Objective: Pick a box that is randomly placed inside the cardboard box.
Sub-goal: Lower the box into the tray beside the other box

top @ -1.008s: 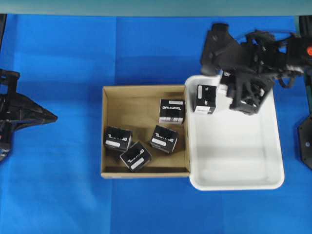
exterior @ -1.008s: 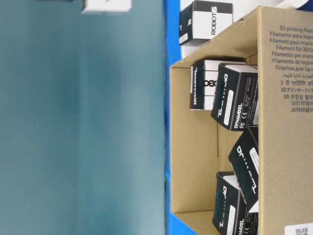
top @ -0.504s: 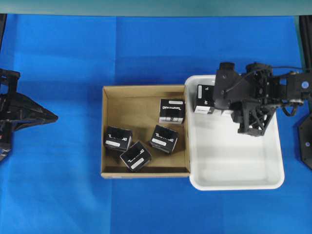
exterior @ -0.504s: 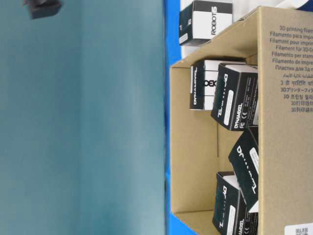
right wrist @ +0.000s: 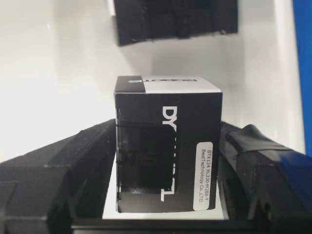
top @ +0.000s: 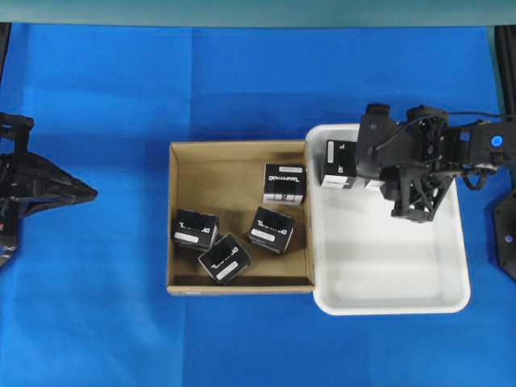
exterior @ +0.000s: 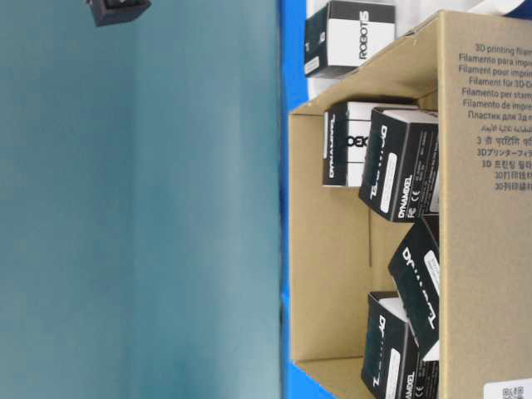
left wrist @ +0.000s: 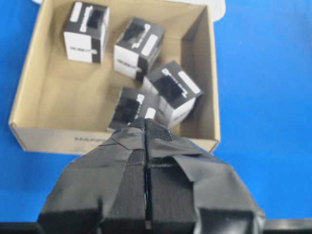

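Nearest the right wrist camera, the right claw [right wrist: 169, 130] pinches the box [right wrist: 168, 151], one taped finger [right wrist: 87, 156] pressed to each side. The box stands upright, its white band on top and its sticker facing us. It is over the white tray [right wrist: 68, 63], clear of the cardboard box. Whether it rests on the tray floor or hangs just above it, we cannot tell.

Just beyond it a second carton [right wrist: 175, 19] stands near the tray's back wall. Seen from overhead, that carton sits in the tray corner beside the cardboard box, and the arm hides the held box.

At the left wrist camera, the left claw [left wrist: 146, 126] has its fingers pressed together on nothing. It hangs over the blue cloth [left wrist: 263, 73], short of the near wall of the cardboard box [left wrist: 58, 141].

Inside that box are four cartons [top: 284, 183]: one upright near the wall by the tray, one tilted just in front of it, and two touching each other by the front wall. From overhead, the cardboard box and the tray stand side by side, touching.
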You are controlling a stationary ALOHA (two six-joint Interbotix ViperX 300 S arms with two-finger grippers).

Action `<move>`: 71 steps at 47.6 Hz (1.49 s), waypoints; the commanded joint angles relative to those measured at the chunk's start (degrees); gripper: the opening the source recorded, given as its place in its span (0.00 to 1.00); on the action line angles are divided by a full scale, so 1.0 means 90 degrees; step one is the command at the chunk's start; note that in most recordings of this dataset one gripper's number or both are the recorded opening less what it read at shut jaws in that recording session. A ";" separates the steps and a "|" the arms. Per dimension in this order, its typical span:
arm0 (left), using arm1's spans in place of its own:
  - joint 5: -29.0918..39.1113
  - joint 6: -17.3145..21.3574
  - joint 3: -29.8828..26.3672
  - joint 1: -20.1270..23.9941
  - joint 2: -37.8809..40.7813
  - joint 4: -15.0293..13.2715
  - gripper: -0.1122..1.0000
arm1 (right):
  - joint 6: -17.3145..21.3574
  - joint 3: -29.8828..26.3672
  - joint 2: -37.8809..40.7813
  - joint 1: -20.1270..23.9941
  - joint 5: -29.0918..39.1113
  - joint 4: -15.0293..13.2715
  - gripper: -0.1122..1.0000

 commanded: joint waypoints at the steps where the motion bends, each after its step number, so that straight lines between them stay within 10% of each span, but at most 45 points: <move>1: -0.0059 -0.0010 -0.0137 -0.0010 0.0039 0.0020 0.04 | -0.0049 -0.0029 0.0078 0.0010 -0.0059 -0.0029 0.70; 57: 0.0049 -0.0156 -0.0117 0.0020 0.0068 0.0020 0.04 | -0.0098 0.0000 0.0449 -0.0273 -0.0488 -0.0020 0.68; 65: -0.0137 -0.0156 -0.0127 0.0010 0.0029 0.0020 0.04 | -0.0117 0.0010 0.0449 -0.0381 -0.0488 -0.0020 0.97; 71: -0.0146 -0.0166 -0.0117 0.0020 0.0059 0.0020 0.04 | -0.0117 0.0010 0.0439 -0.0410 -0.0498 -0.0020 1.00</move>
